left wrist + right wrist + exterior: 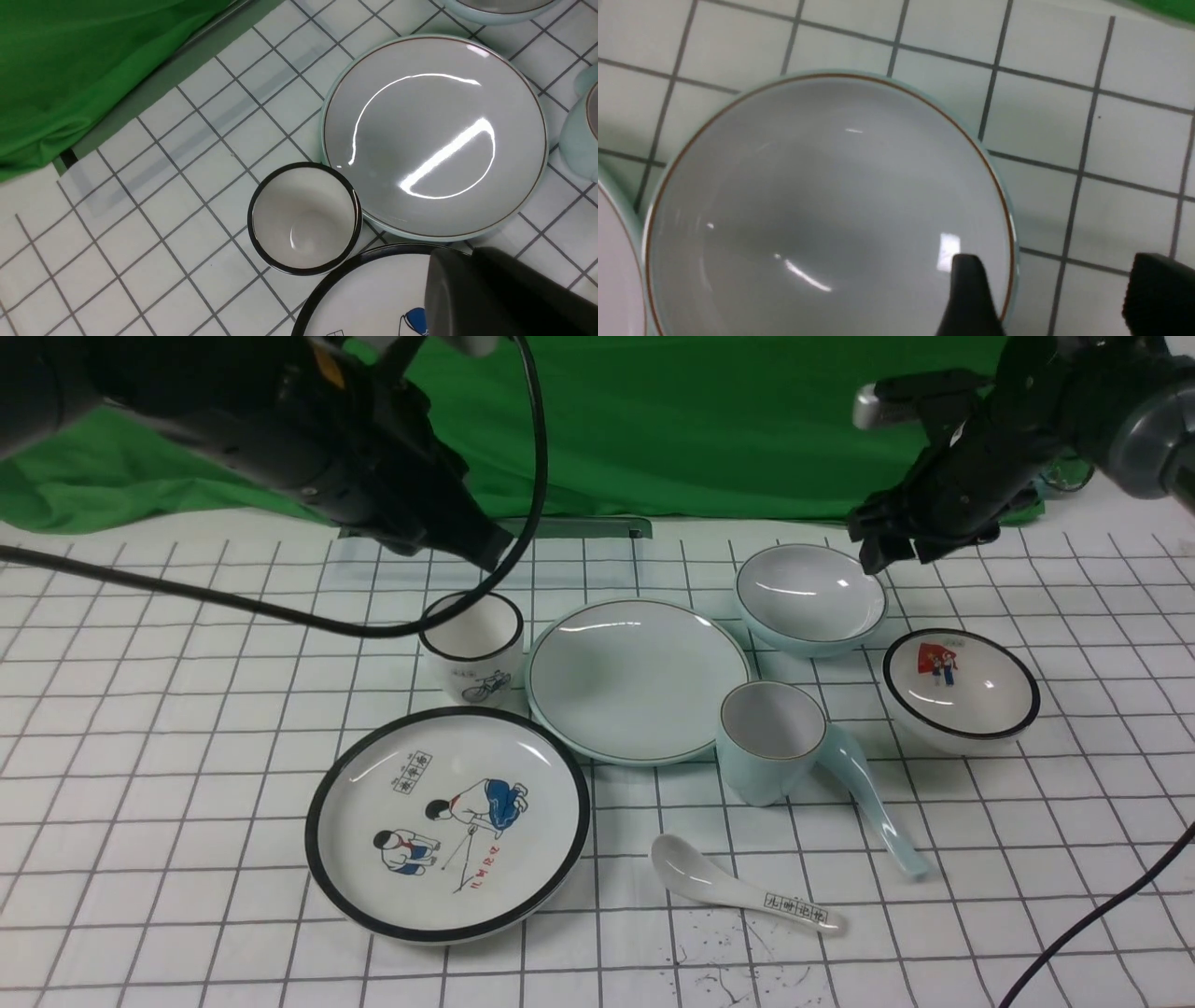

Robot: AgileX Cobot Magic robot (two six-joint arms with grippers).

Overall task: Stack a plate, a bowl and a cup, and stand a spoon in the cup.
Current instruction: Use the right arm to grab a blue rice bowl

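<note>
Right gripper (1057, 298) hangs at the far right with its jaws spread. One finger (971, 298) is over the inside of the bowl (810, 593) and the other is outside its rim, clamping nothing. Left gripper (487, 558), fingers pressed together and empty, hovers above the bicycle cup (471, 653) on the left.

All four pieces look like glazed ceramic: stiff, fairly heavy, slick, and liable to chip if knocked together. Nearest, the spoon (873, 803) is best pinched across its handle, whose free end points near-right. Its scoop end sits just beside the right side of the cup (771, 737). That cup, upright and handleless, wants a grip over the wall at the lip. Mid-table, the plate (639, 677) lies flat and can serve as the base. Farthest, the bowl offers only its thin rim, where a shallow pinch may slip.

They match in looks: plain pale blue-green outsides, greyish-white insides, a thin dark line round each rim, no pictures. The spoon is plain pale blue. The bowl sits just beyond the plate's far-right edge.
</note>
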